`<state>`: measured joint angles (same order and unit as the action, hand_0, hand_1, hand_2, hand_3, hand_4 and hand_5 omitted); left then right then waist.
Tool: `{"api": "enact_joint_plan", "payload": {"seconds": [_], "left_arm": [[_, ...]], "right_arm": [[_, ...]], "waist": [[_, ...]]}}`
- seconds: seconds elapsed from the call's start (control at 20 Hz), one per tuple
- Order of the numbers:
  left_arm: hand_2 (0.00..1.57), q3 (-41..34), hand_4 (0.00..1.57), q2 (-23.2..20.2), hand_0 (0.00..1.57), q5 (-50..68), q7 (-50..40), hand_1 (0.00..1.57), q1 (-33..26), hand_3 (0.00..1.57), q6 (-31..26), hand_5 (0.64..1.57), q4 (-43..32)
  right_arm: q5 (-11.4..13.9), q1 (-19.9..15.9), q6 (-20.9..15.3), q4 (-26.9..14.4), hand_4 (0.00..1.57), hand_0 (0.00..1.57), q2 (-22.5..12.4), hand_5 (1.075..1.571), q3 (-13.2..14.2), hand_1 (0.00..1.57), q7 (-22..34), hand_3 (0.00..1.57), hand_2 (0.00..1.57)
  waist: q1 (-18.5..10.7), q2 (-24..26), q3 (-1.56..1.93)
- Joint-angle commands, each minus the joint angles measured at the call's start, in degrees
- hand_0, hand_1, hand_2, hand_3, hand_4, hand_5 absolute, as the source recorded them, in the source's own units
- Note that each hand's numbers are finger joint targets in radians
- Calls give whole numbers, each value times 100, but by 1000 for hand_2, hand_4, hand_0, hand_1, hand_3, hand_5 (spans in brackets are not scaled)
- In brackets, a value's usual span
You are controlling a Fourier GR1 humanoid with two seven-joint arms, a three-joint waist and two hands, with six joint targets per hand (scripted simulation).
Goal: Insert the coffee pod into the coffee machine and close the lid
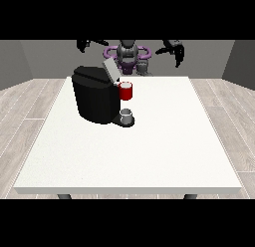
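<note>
We see no free coffee pod on the worktop (149,156); whether the small grey cup (127,115) under the spout, or anything in the red holder (126,90), is the pod we cannot tell. The coffee machine (94,96) stands toward the far part of the worktop at the view's left, its lid (110,70) raised and tilted back. Both hands hang high near the robot's shoulders, well apart from the machine. The robot hand at the view's right (172,48) shows drooping, relaxed fingers and holds nothing; of the robot hand at the view's left (87,44) we cannot tell the pose. We judge the chief risk to be knocking the upright lid or the red holder on approach, since both project from the machine. Open room lies right of and before the machine; the left edge is nearer.
</note>
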<state>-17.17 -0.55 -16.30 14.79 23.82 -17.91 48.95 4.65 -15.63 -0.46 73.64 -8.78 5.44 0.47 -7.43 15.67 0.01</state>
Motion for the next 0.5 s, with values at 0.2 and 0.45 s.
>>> {"api": "enact_joint_plan", "payload": {"seconds": [0.2,0.45], "left_arm": [[0,340,361,-140,0,471,-426,0,-215,0,-13,1571,1138],[0,674,282,-5,0,660,-743,0,-57,0,261,1571,1568]], "right_arm": [[-429,-827,145,-256,175,0,-183,1571,397,0,474,0,0],[-809,-1443,53,-697,92,0,-144,1571,724,0,736,0,0]], "waist": [[-191,-639,1],[-350,-1029,1]]}}
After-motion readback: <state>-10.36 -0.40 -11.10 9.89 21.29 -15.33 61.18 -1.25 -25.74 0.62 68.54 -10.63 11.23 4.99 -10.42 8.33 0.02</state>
